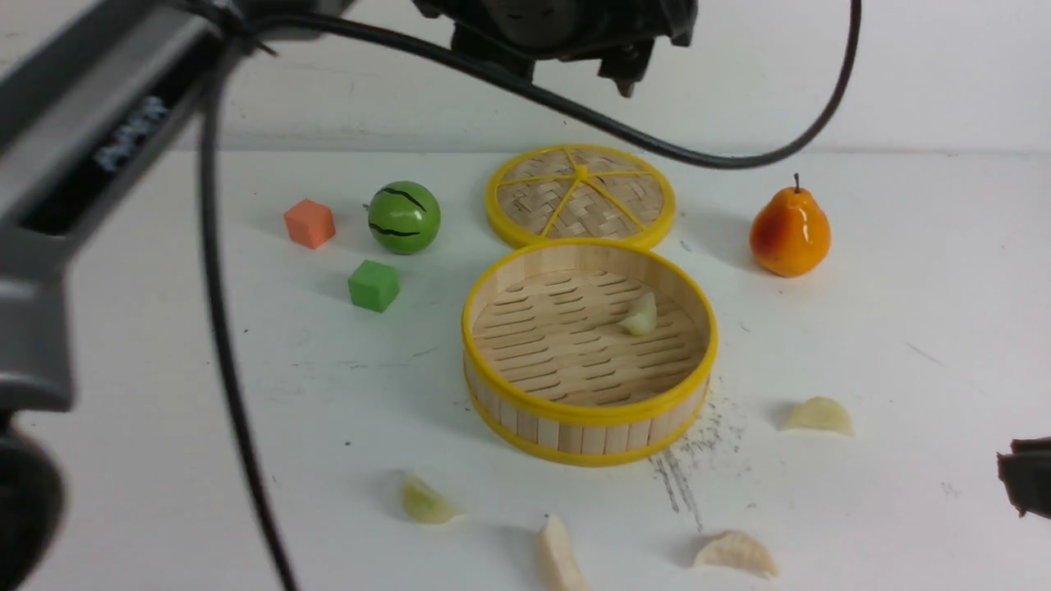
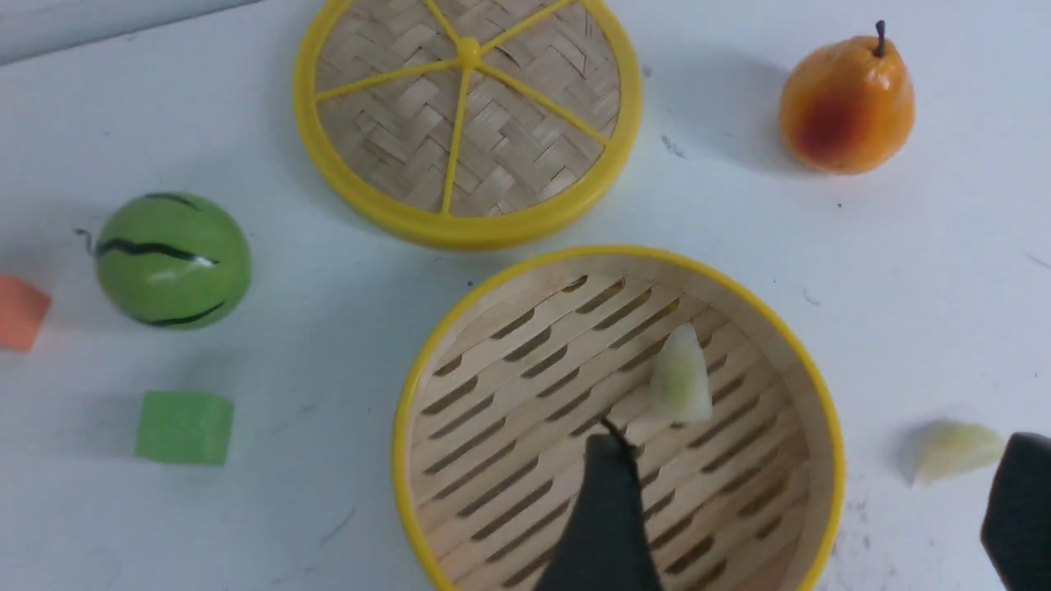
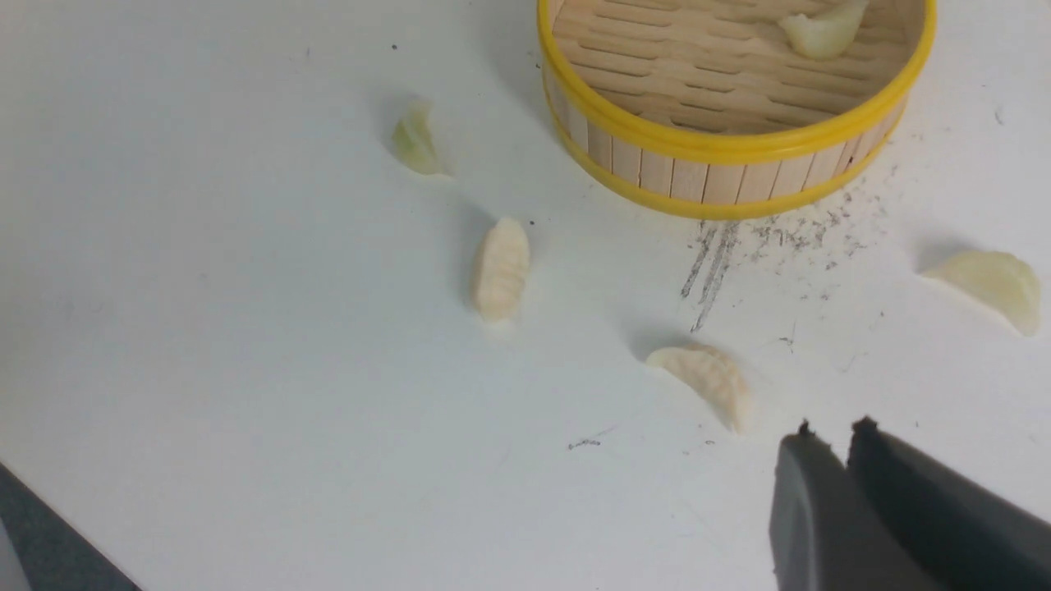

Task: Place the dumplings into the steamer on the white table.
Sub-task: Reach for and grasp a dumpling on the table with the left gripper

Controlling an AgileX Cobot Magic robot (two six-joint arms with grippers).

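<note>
Left arm's [image 1: 74, 164] grey link fills the foreground; left gripper [image 2: 813, 439] gapes wide and empty above the steamer [image 1: 587, 413].
Just off one finger [image 2: 603, 501], a glossy cream dumpling [image 2: 680, 376] stands on edge on the slatted bamboo floor at 2 o'clock, narrow end toward 12. Right gripper [image 3: 831, 428] is pinched closed, empty, a ribbed crescent [image 3: 706, 382] just ahead of its tips. Four dumplings [image 1: 819, 416] lie on the scuffed white table [image 1: 164, 460] at 4, 5, 6 and 8 o'clock of the basket; the 6 o'clock one runs 12-to-6.

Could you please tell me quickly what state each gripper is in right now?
Left gripper: open, holding nothing.
Right gripper: closed, holding nothing.
</note>
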